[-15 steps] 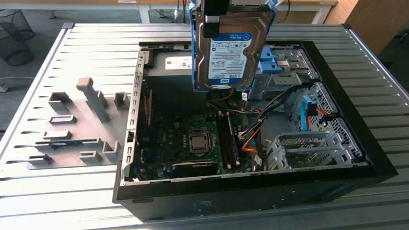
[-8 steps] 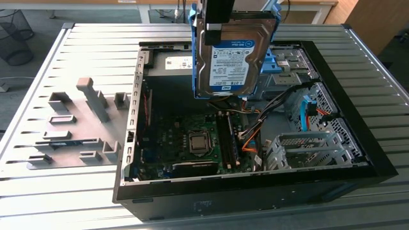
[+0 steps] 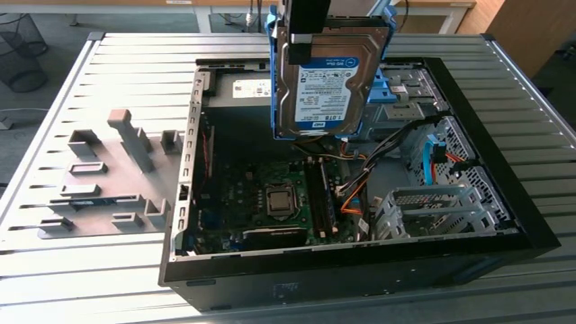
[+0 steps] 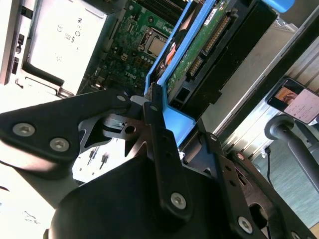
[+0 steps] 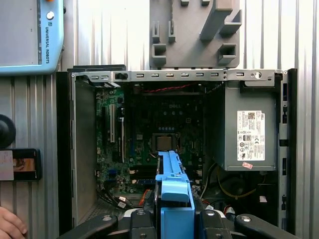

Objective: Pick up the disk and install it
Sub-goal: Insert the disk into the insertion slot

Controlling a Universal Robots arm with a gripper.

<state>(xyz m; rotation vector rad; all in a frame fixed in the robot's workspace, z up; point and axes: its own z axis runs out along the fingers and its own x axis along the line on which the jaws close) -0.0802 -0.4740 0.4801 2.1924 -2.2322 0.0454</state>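
Note:
The disk (image 3: pixel 322 81), a silver hard drive with a white-and-blue label in blue carrier rails, hangs upright above the open computer case (image 3: pixel 504 202). My gripper (image 3: pixel 309 30) is shut on its top edge. In the second wrist view, the black fingers (image 4: pixel 153 107) clamp the blue rail of the disk (image 4: pixel 202 45), with the motherboard beyond. The first wrist view looks down the disk's blue edge (image 5: pixel 173 181) into the case, with my gripper (image 5: pixel 172 219) around it.
A metal drive cage (image 3: pixel 432 209) sits at the case's near right corner, and blue brackets (image 3: pixel 385 84) stand behind the disk. A grey power supply (image 5: pixel 249 129) fills one corner of the case. A grey fixture (image 3: pixel 108 175) lies on the table (image 3: pixel 90 283). A teach pendant (image 5: pixel 30 35) and a hand (image 5: pixel 10 226) are beside the case.

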